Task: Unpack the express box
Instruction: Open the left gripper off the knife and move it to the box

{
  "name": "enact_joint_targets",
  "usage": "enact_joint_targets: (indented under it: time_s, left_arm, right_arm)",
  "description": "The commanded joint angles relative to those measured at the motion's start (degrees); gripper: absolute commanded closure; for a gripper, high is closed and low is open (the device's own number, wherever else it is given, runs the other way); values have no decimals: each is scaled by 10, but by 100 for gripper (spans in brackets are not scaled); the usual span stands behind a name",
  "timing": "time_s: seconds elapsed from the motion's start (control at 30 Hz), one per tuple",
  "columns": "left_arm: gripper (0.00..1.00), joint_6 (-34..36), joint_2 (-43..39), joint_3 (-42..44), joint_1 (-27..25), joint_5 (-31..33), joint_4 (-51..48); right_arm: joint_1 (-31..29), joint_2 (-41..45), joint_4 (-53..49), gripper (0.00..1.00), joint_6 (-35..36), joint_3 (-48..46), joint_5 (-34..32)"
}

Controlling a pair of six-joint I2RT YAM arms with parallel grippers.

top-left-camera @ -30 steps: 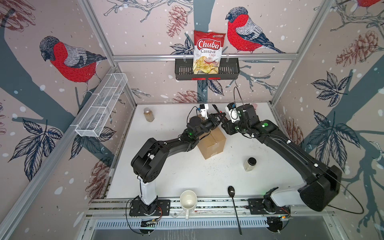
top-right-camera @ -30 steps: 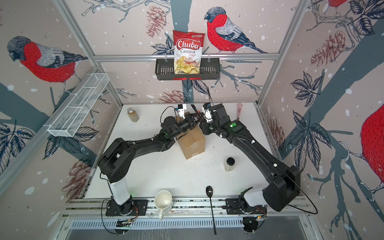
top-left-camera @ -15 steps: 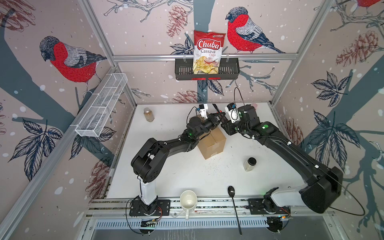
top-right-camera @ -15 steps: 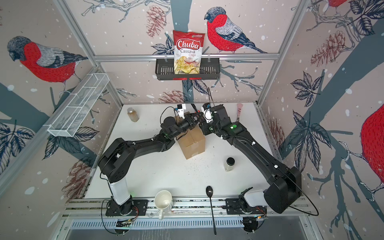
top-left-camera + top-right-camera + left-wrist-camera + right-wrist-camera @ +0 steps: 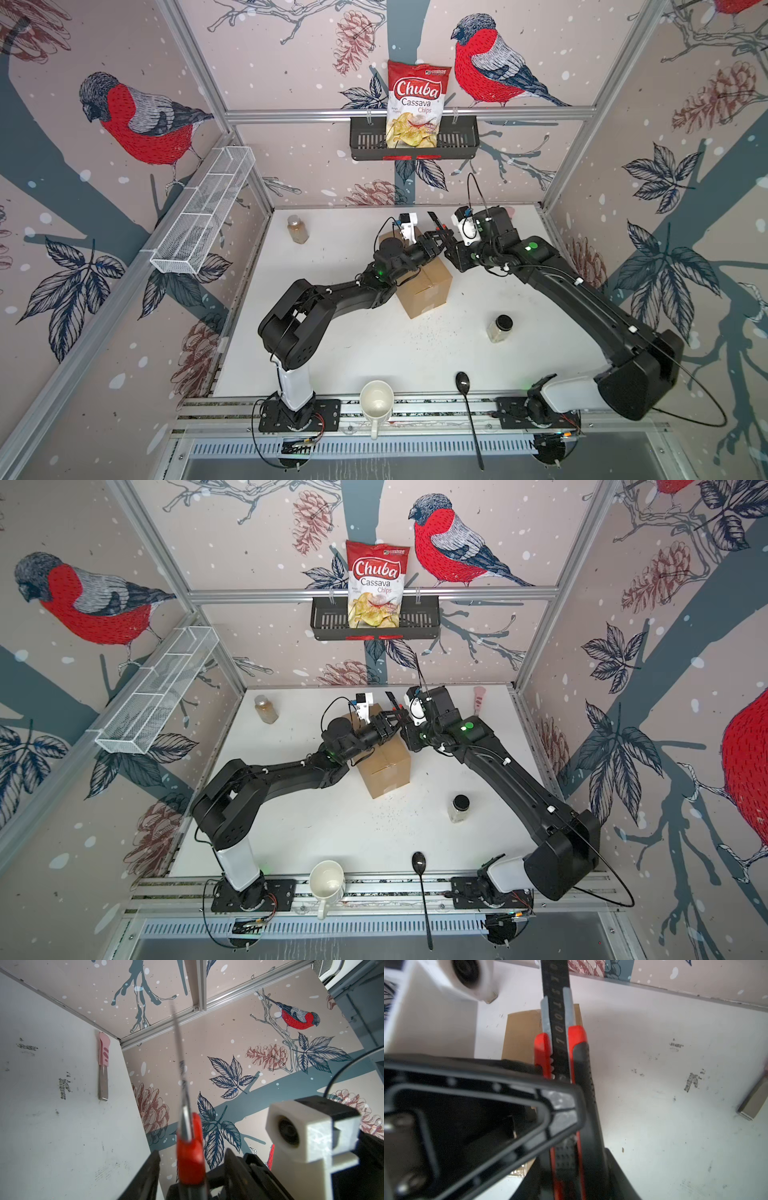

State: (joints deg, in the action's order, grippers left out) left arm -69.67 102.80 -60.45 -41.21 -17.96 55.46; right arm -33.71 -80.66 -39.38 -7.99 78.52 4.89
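Far left on the white table (image 5: 353,353) stands an amber jar (image 5: 297,229), nothing near it. Left arm (image 5: 332,293): base on the front rail, elbow bent up near the left edge, forearm stretched low across toward the middle, wrist over the far end of the express box (image 5: 428,291). The box sits mid-table, turned a bit. Its top looks closed where it shows, and the far end is hidden under that wrist. The left gripper (image 5: 437,243) points right. Its fingers (image 5: 149,1169) stand spread on either side of a red-and-black utility knife (image 5: 190,1159) with a gap on both sides in the left wrist view, so it is parted and gripping nothing. The knife is in the air above the box's far end, blade extended. The right gripper (image 5: 449,250) faces the left one, almost nose to nose. In the right wrist view the handle runs back between its fingers, which are clamped on it. Right arm (image 5: 582,299): base at the right of the front rail, shoulder block raised near the right edge, long forearm angled in toward the middle and far side, wrist turned left. A black-lidded jar (image 5: 500,328) stands near the box but apart from it. A pink-handled tool (image 5: 479,698) lies in the far-right corner.
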Motion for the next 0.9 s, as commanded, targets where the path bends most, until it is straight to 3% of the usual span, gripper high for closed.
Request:
enact_joint_targets:
  time_s: [0.0,0.13,0.3,0.53,0.7,0.87]
  left_arm:
    - [39,51,-27,11,-5,17,-18]
    - [33,96,-75,30,-16,47,-70]
    - [32,153,-158,91,-35,108,-164]
    - [31,213,-290,147,-62,250,-320]
    - [35,231,-328,166,-80,340,-409]
    - [46,222,-344,199,-117,438,-453]
  right_arm:
    - [-1,1,-54,96,-33,5,-18]
    - [-4,16,-109,97,-64,-3,-33]
    - [-19,72,-160,97,-111,-41,-36]
    - [-66,171,-205,98,-193,-120,-40]
    - [-107,221,-220,98,-242,-154,-32]
    - [-143,256,-211,98,-275,-188,-26]
